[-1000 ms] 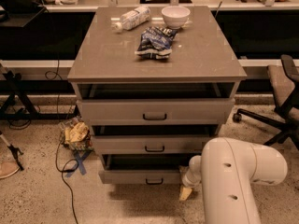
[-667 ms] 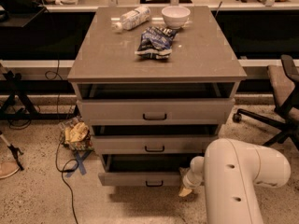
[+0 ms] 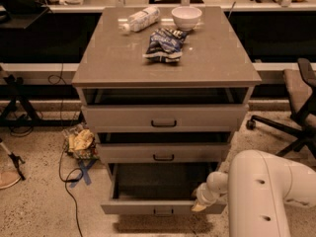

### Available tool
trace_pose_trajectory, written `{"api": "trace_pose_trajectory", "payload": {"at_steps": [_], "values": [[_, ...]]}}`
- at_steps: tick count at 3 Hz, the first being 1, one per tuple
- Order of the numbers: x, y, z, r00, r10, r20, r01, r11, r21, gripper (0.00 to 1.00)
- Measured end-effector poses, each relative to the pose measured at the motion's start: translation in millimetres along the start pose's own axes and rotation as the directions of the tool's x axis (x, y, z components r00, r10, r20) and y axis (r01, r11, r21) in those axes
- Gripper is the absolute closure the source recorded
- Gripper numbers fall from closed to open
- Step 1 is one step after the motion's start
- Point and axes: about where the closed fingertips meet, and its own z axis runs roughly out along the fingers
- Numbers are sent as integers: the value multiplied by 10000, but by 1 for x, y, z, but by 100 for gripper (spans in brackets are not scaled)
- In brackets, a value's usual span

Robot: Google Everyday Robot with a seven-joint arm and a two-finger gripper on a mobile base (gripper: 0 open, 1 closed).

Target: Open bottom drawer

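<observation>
Lowest grey-beige drawer with small black bar handle [image 3: 143, 207] stands pulled out of the grey table [image 3: 113, 68], its plain tray showing.
The claw [image 3: 200, 205] of the white robot arm [image 3: 256, 196] sits at the drawer front's right end; its grip cannot be told.

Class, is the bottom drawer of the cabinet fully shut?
No, the bottom drawer sticks out with its dark inside showing, and the gripper sits at the right end of its front panel.
</observation>
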Motion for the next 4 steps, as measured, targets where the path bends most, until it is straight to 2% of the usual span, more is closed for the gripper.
{"api": "trace_pose_trajectory", "payload": {"at_steps": [1,2,4], "values": [[0,0,0,10000,0,2,0,10000,1,100],[13,36,4,9969,100,775,-142,9985,531,100],[11,35,-2,9969,101,778,-142,9985,532,100]]}}
